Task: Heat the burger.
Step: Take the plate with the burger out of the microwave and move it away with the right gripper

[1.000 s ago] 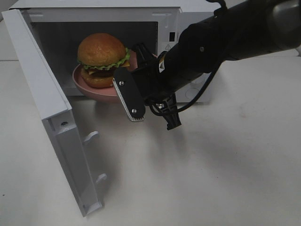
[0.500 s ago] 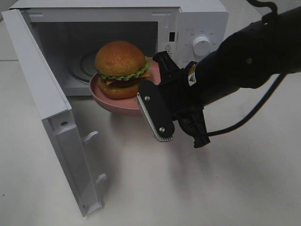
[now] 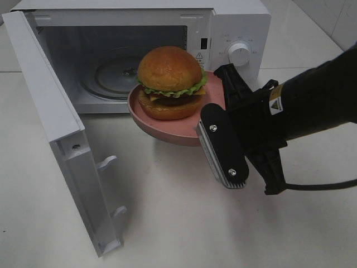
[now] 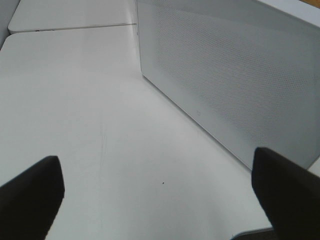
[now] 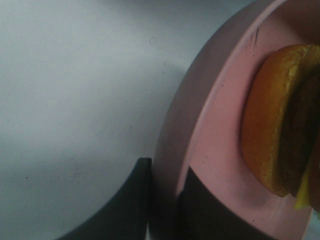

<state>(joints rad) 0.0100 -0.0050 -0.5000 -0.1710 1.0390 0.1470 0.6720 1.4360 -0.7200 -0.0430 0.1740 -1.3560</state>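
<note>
The right end effector [image 3: 215,106] grips the rim of a pink plate [image 3: 167,125] carrying the burger [image 3: 170,82], held above the white surface [image 3: 184,212] just outside an open microwave [image 3: 234,28]. The left end effector [image 4: 155,197] hangs released beside the microwave's perforated side.

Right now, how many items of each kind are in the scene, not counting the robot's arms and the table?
Microwave, door open: 1
Glass turntable inside it: 1
Pink plate, pinched at its rim by the right gripper: 1
Burger on the plate: 1
Total: 4
</note>
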